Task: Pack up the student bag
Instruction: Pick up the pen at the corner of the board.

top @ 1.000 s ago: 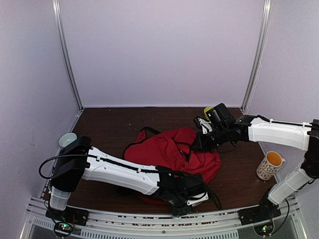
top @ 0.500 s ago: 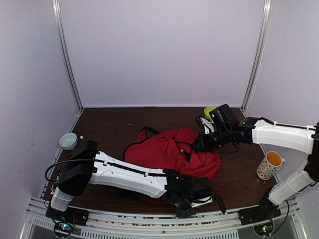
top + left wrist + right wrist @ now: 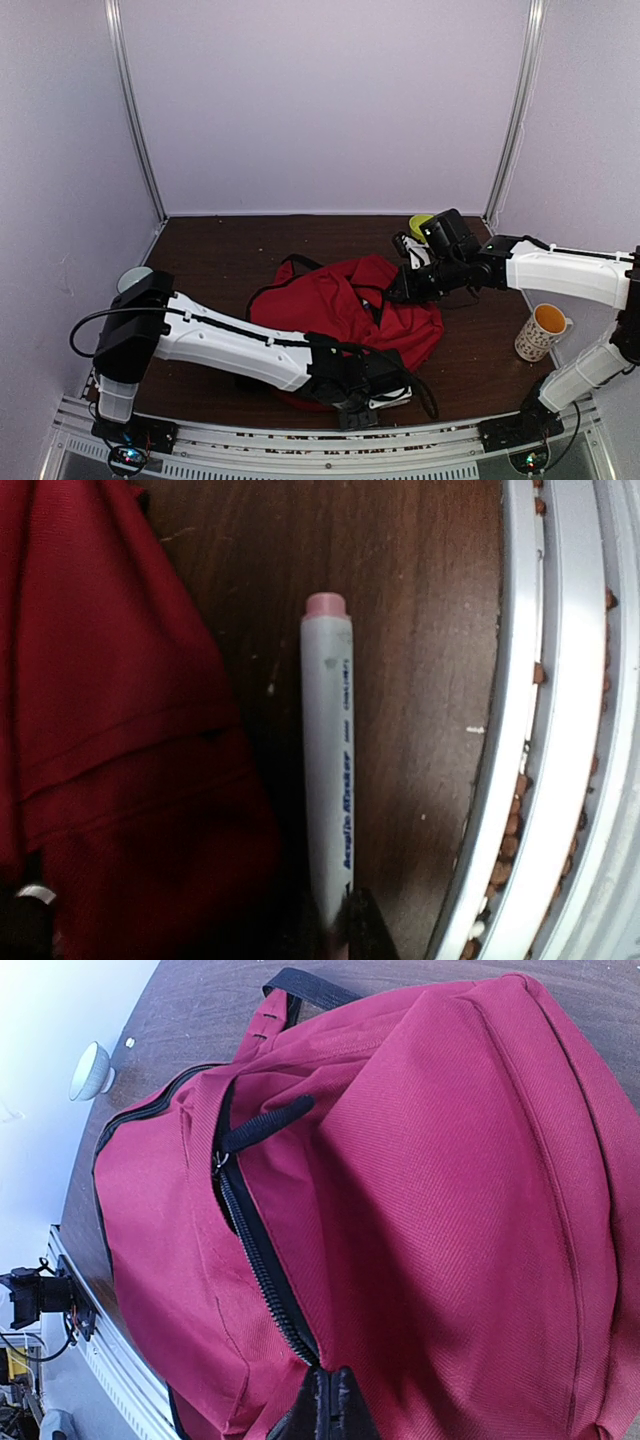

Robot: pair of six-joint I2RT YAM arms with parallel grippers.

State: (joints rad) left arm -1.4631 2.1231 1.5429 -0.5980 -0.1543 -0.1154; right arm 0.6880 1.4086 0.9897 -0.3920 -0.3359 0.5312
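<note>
At bench (image 3: 220,250) near edge, left gripper (image 3: 342,930) pinching marker (image 3: 328,770) beside student bag (image 3: 340,305); right gripper (image 3: 330,1400) clamped on its fabric

Acrylic marker (image 3: 328,770) lying by the student bag (image 3: 110,710)
Grey with a pink end, the marker lies on the dark wooden table (image 3: 420,630). The bag's red fabric is just left of it, a metal rail (image 3: 560,730) runs to its right, and the left gripper (image 3: 342,930) pinches its lower end.
</note>
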